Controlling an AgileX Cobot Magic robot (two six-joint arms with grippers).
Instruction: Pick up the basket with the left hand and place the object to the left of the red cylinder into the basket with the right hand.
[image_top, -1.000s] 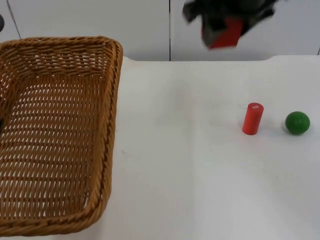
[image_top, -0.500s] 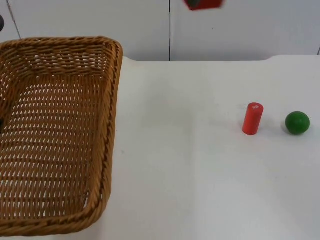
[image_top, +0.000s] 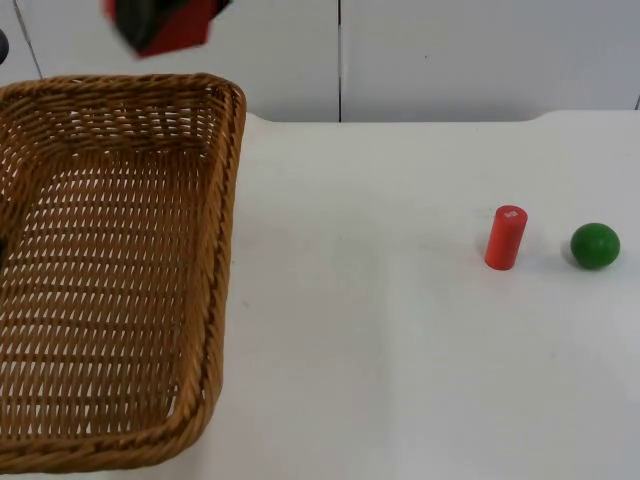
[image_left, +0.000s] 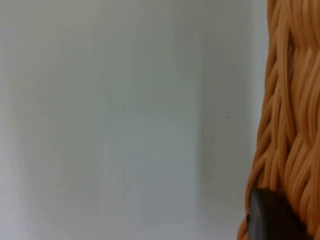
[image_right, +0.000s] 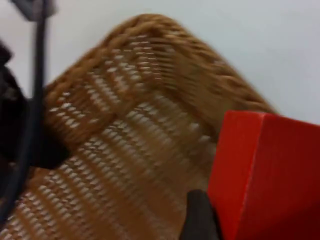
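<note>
A large woven basket (image_top: 225, 200) fills the left side of the table in the top view. Its wicker rim (image_left: 290, 115) stands close before my left gripper (image_left: 272, 220), which is shut on it. High above the basket's far edge, my right gripper (image_top: 160, 18) is shut on a red block (image_top: 178, 32). The right wrist view has the red block (image_right: 265, 170) beside a black fingertip (image_right: 200, 217), with the basket's inside (image_right: 125, 150) underneath. The red cylinder (image_top: 505, 237) stands upright on the right part of the table.
A green ball (image_top: 595, 245) lies just right of the red cylinder. The white table (image_top: 380, 330) ends at the grey partition wall (image_top: 450, 55) behind. The table is also seen from the left wrist.
My right gripper has carried the red block leftward, from above the table's middle to above the basket's far edge. Basket, cylinder and ball have not moved.
</note>
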